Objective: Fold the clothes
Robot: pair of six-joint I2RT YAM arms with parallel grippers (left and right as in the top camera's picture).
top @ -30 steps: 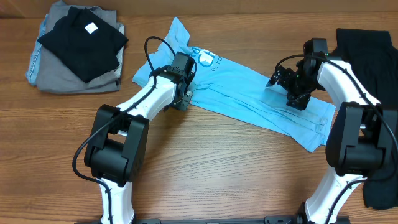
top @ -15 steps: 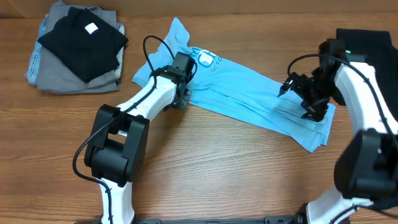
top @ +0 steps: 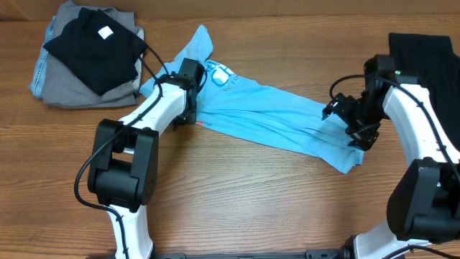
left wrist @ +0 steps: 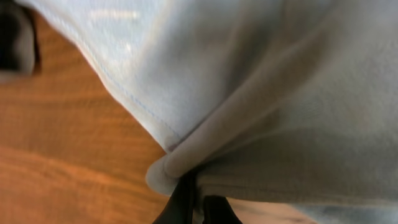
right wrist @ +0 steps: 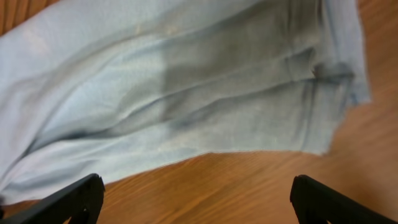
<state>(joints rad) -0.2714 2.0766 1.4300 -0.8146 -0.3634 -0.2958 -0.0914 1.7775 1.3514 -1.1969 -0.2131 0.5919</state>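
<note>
The clothes are one light blue T-shirt (top: 273, 119), lying stretched in a rumpled diagonal band across the wooden table, with white print near its upper left end. My left gripper (top: 187, 115) is shut on a fold of the shirt's edge; in the left wrist view the fabric (left wrist: 280, 93) bunches right between the closed tips of the left gripper (left wrist: 200, 208). My right gripper (top: 350, 124) hovers open over the shirt's lower right end. In the right wrist view the right gripper (right wrist: 199, 205) spans bare wood, just short of the shirt (right wrist: 186, 93).
A folded black garment (top: 97, 47) lies on a grey pile (top: 54, 83) at the back left. Another black garment (top: 424, 65) lies at the far right, behind the right arm. Bare wood fills the front of the table (top: 251, 201).
My left gripper closed on the shirt's edge and pulled it left, dragging the whole shirt leftward. The right arm swung right, then settled over the shirt's lower end, still open.
</note>
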